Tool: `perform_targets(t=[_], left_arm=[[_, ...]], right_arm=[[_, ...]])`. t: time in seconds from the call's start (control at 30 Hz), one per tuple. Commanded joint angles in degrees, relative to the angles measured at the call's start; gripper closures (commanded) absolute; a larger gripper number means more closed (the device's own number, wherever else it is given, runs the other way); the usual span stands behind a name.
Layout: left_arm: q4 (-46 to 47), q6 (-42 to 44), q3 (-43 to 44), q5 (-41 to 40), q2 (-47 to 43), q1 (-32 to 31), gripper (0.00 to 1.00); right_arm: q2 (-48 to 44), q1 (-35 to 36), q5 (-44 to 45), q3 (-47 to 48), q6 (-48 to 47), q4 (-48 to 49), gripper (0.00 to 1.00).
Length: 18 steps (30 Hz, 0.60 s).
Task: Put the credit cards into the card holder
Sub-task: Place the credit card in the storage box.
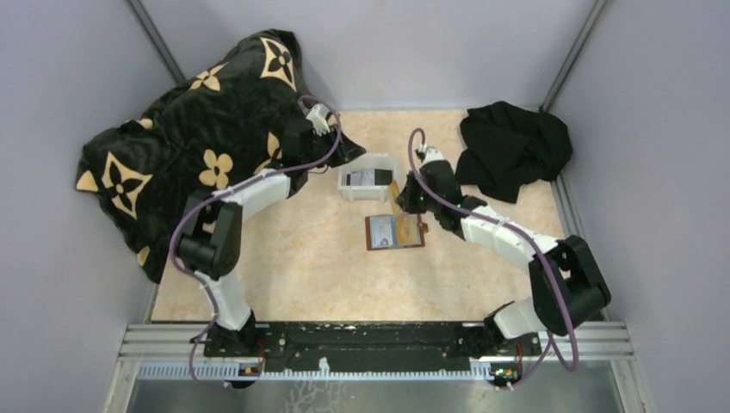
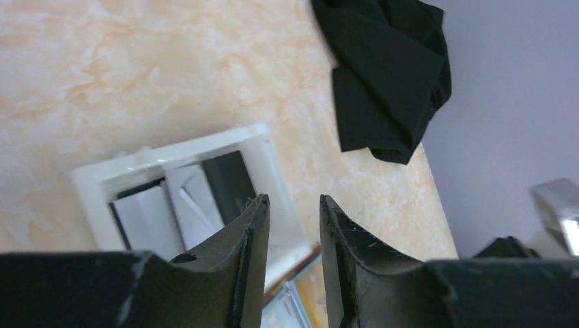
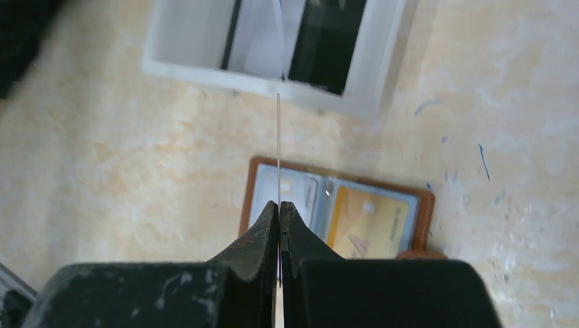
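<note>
On the tabletop (image 1: 301, 258) the tray (image 1: 366, 197) with credit cards (image 1: 366, 177) in it lies just behind the open card holder (image 1: 395, 231), a blanket (image 1: 198, 146) at the far left, a cloth (image 1: 512, 146) at the far right.

The reddish-brown card holder (image 1: 395, 231) lay open flat on the worktop (image 1: 301, 267), with a gold card (image 3: 365, 225) and a pale card (image 3: 300, 198) pocketed. Pale and black credit cards (image 1: 368, 178) lay in the white tray (image 1: 361, 195) beside it; a thin card (image 3: 278, 150) stood edge-on in the right hand (image 3: 280, 203).

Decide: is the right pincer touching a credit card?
Touching. The right wrist view shows the right pincer shut on a thin credit card, seen edge-on, sticking out past its tips.
</note>
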Motion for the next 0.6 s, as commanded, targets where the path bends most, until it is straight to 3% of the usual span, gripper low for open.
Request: perform_targets(t=[0.0, 0.3, 0.57], left_arm=[[-3.2, 5.8, -4.4, -10.7, -8.7, -5.5, 0.61], [-2.7, 5.3, -19.1, -18.9, -16.5, -14.7, 0.65], [-3.3, 4.6, -20.7, -20.4, -13.3, -19.9, 0.67]], right_arm=[[-4.0, 4.3, 11.6, -3.1, -2.4, -4.9, 1.00], [-6.8, 9.9, 22.9, -9.8, -1.5, -6.5, 1.00], [-10.5, 10.0, 28.0, -13.4, -0.6, -8.1, 1.00]])
